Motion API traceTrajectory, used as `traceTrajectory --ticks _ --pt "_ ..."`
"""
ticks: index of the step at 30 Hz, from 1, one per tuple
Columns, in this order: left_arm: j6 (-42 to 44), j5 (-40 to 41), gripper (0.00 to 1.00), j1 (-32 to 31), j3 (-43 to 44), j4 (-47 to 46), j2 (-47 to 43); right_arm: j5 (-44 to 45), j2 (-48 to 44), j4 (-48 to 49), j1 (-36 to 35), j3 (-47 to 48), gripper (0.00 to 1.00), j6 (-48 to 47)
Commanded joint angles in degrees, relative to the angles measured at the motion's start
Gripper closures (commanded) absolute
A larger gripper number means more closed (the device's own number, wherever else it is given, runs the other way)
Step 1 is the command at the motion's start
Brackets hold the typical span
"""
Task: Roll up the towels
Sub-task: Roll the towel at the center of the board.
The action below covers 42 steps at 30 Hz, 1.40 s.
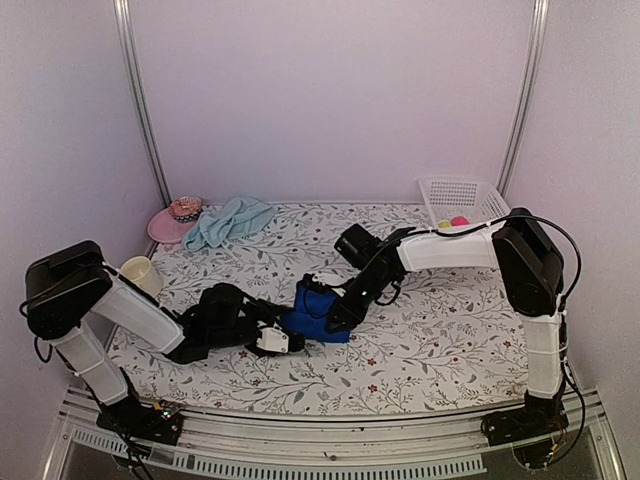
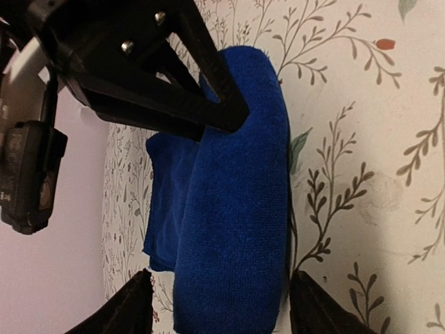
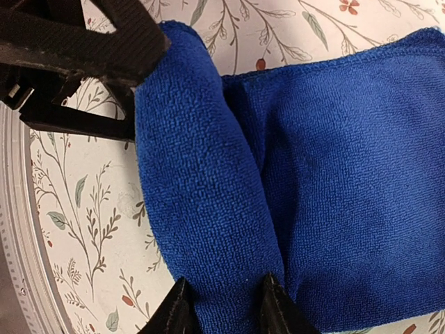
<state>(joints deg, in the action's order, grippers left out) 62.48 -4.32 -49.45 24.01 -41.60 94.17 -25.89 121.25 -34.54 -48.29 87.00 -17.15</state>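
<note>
Towels, two. One blue towel [image 1: 318, 310], near the middle of the table [image 1: 430, 340], towards the front: part of it wound into a thick roll, the rest lying flat beside the roll. One aqua towel [image 1: 228, 222], crumpled at the back left, well apart from both arms and touching the plate [image 1: 178, 218]. Grippers, two, both at the blue towel. Right gripper [image 3: 226, 309]: clenched on one end of the roll, which narrows between its two fingers. Left gripper [image 2: 219, 313]: jaws spread, one on each side of the other end of the roll; a strip of table shows between one finger and the roll, so it is not clamped. Plate, one, pink, with a patterned bowl, in the back left corner. Cup [image 1: 142, 275], one, cream, at the left edge beside the left arm. Basket [image 1: 480, 195], one, white mesh, back right, holding two small items, one yellow and one pink, too small to identify. Table covering, one, white with a leaf and flower print.
</note>
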Motion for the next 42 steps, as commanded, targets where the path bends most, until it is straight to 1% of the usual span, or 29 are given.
traceTrajectory --ticks 1,3,7,13,15,17,18,19,24,30,35,38,42 --pt "1.55 3.05 0.35 -1.03 1.55 -3.81 2.92 1.35 2.28 -2.26 0.97 -0.77 0.65 -0.32" --pt "2.75 3.30 0.39 -1.08 1.33 -3.92 3.82 0.84 2.32 -2.24 1.21 -0.93 0.65 -0.55" --pt "4.30 2.94 0.57 -1.28 0.93 -3.91 4.97 0.30 2.32 -2.25 1.75 -0.96 0.65 -0.78" --pt "3.58 3.77 0.64 -1.32 2.82 -2.37 6.44 -0.30 2.21 -2.32 2.17 -1.02 0.65 -1.25" --pt "3.24 3.97 0.74 -1.38 3.87 -0.40 6.78 -0.25 2.09 -2.43 2.21 -1.13 0.65 -1.46" --pt "2.86 4.04 0.78 -1.37 4.62 1.69 6.71 -0.17 1.83 -2.41 2.28 -1.37 0.64 -1.80" --pt "2.69 3.91 0.84 -1.36 5.01 2.99 6.56 -0.07 1.61 -2.37 2.22 -1.46 0.63 -1.96" --pt "2.48 3.74 0.86 -1.41 5.26 4.50 6.15 -0.12 1.33 -2.36 2.27 -1.59 0.63 -2.29" --pt "-0.17 0.48 0.87 -1.33 6.01 14.52 2.26 1.41 -2.95 -0.46 2.21 -3.55 0.58 -3.35" --pt "-6.22 -4.86 0.87 -0.85 9.85 28.09 -1.16 4.26 -12.30 4.91 2.02 -9.25 0.50 -4.18" --pt "-9.67 -6.70 0.86 -0.36 14.29 35.84 0.26 7.78 -21.48 12.08 -0.19 -16.99 0.47 -5.30" --pt "-10.87 -7.59 0.86 0.22 16.85 39.40 1.57 11.89 -26.31 17.49 -3.42 -23.88 0.44 -7.09" --pt "-13.29 -10.54 0.85 1.86 21.48 46.30 3.93 16.69 -30.54 24.87 -7.44 -31.83 0.43 -10.25"
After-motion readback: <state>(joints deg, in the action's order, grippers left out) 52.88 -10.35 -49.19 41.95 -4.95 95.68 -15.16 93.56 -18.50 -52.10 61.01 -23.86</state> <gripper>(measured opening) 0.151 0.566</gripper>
